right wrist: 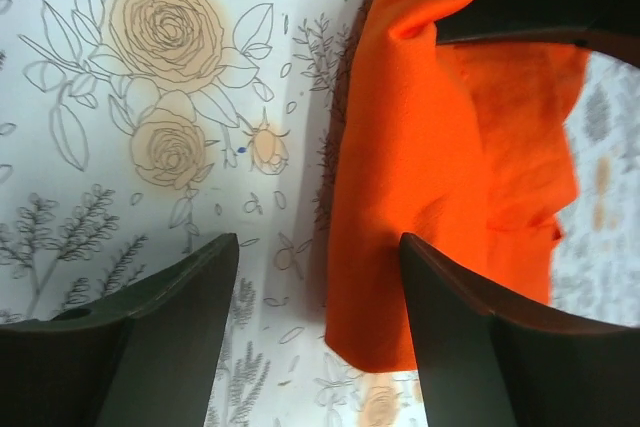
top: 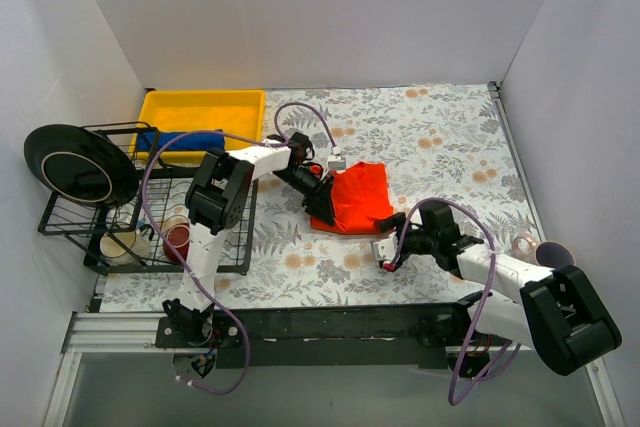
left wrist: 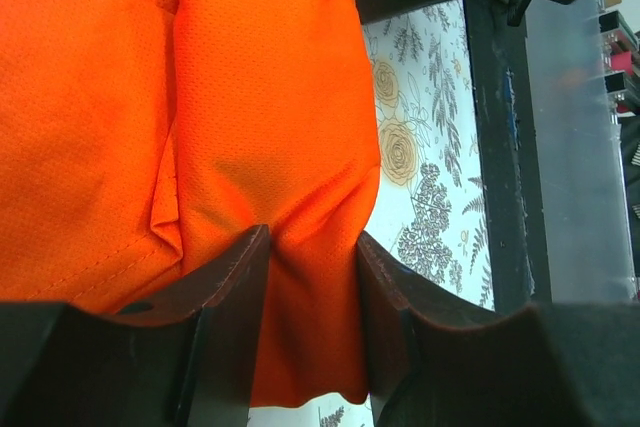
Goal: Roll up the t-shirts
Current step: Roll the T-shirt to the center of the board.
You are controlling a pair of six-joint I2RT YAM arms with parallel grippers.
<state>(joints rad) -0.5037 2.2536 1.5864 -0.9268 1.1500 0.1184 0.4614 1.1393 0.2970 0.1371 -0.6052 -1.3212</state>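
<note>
An orange-red t-shirt (top: 360, 197) lies bunched on the flowered table, right of centre. My left gripper (top: 323, 197) is at its left edge. In the left wrist view that gripper (left wrist: 313, 282) is shut on a thick fold of the orange-red t-shirt (left wrist: 260, 107). My right gripper (top: 390, 235) is at the shirt's near right corner. In the right wrist view the right gripper (right wrist: 318, 267) stands open, and the edge of the orange-red t-shirt (right wrist: 400, 197) lies between its fingers, against the right one. A blue t-shirt (top: 185, 140) lies in the yellow bin (top: 205, 107) at the back left.
A black wire dish rack (top: 150, 232) stands at the left with a black plate (top: 75, 162), a red cup (top: 178, 240) and a white mug (top: 118, 244). A tape roll (top: 524, 244) and a cup (top: 553, 252) sit at the right edge. White walls enclose the table.
</note>
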